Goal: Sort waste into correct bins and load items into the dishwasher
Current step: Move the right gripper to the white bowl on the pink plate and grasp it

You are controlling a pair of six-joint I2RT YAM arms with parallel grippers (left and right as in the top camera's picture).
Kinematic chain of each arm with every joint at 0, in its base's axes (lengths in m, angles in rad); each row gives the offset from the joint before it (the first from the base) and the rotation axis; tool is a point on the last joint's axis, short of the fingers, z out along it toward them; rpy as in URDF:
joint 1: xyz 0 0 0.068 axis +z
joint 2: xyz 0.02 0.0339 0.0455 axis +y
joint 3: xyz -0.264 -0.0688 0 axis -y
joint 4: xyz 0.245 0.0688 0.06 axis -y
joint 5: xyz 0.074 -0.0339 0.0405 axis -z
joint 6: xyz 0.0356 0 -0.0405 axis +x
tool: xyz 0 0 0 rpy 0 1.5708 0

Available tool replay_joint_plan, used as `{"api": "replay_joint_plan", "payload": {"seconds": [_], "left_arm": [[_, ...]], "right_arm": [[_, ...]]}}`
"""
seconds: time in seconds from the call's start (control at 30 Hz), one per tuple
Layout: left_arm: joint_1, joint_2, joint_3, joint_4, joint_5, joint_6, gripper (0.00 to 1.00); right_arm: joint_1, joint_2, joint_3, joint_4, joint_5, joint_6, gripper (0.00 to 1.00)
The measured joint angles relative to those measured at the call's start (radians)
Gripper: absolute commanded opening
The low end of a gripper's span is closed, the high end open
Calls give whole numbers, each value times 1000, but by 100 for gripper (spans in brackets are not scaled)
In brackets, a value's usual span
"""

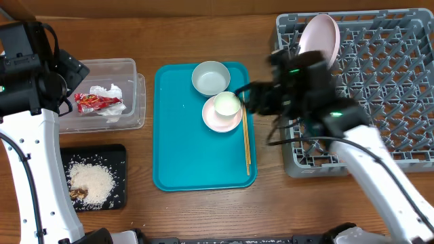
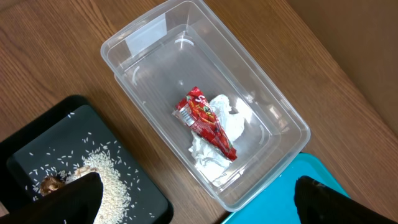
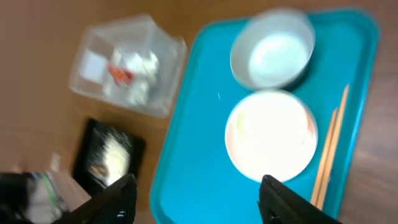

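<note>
A crinkled red wrapper (image 2: 208, 124) and crumpled white tissue (image 2: 231, 119) lie inside the clear tub (image 2: 134, 40). Rice (image 1: 91, 179) and brown bits (image 1: 78, 193) lie on the black tray (image 1: 119, 156). My left gripper (image 2: 199, 205) hangs open near the clear tub, holding nothing. On the teal tray (image 1: 169, 163) stand a pale bowl (image 1: 210, 76) and a white cup (image 1: 226, 104) on a saucer (image 1: 218, 122), with chopsticks (image 1: 246, 142) beside them. My right gripper (image 1: 243, 100) is open just right of the cup, nothing between its fingers. A pink plate (image 1: 320, 37) stands in the grey dish rack (image 1: 386, 88).
The rack fills the right side of the table, and the right arm reaches out over its left edge. The right wrist view is blurred; it shows the cup (image 3: 270, 134), bowl (image 3: 273, 50) and chopsticks (image 3: 329, 152) ahead of the fingers.
</note>
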Motion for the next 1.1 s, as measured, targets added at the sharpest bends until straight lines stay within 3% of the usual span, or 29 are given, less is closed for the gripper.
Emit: {"api": "replay_joint_plan", "payload": {"seconds": [0.17,0.4,0.8,1.0,1.1], "left_arm": [[0,0,0,0,0,0,100],[0,0,0,0,0,0,100],[0,0,0,0,0,0,100],[0,0,0,0,0,0,100],[0,0,0,0,0,0,100]], "right_arm": [[115,98,0,-4,118,0,62],[142,156,56,-130,179,-21,59],[145,211,441,-454,188,-76,60],[154,348,479,-379,189,-98,70],[172,417,479,-327,220,-98,70]]}}
